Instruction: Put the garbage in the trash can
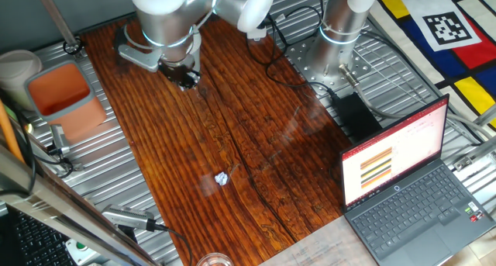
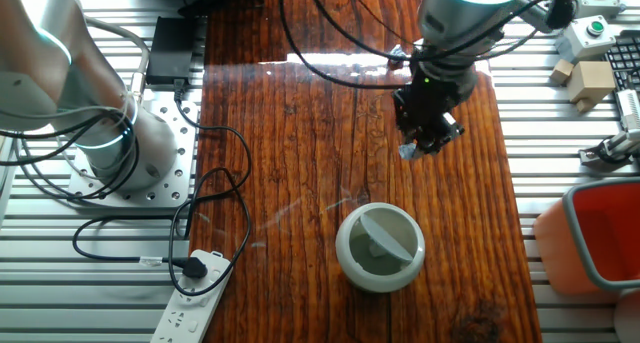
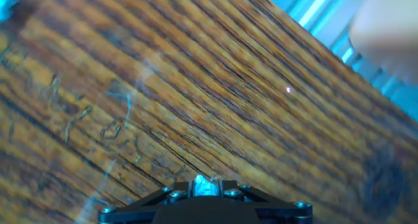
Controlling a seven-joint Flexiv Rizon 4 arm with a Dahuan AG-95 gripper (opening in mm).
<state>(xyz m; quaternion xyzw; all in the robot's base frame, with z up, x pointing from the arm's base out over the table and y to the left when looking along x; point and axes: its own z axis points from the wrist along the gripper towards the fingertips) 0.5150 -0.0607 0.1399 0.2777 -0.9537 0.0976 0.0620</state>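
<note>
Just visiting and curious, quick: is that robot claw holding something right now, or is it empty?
Gripper: closed on a tiny bluish-white paper wad, pinched between its fingertips above the wooden table.

Hand view blurring at top right corner. Gripper (image 3: 204,192) getting cut by bottom edge, only small bluish wad (image 3: 203,184) showing between fingers. Arm hiding gripper fingers in one fixed view.
</note>
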